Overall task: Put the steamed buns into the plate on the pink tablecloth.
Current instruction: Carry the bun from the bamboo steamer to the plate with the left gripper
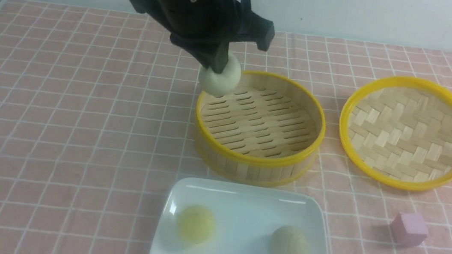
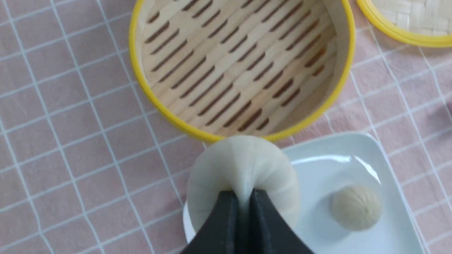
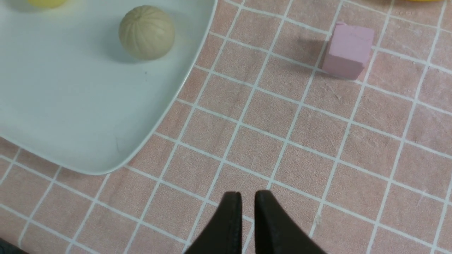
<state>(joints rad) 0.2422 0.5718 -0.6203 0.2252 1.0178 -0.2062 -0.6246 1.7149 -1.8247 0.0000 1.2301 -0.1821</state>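
My left gripper is shut on a pale cream steamed bun, pinching its top, and holds it in the air over the near left rim of the bamboo steamer. The held bun fills the middle of the left wrist view, with my left gripper closed on it. The white square plate lies on the pink tablecloth in front of the steamer. It holds a yellowish bun and a greyish-beige bun. My right gripper is shut and empty above the cloth beside the plate.
The steamer is empty. The round woven bamboo lid lies upturned to its right. A small pink cube sits on the cloth right of the plate, also seen in the right wrist view.
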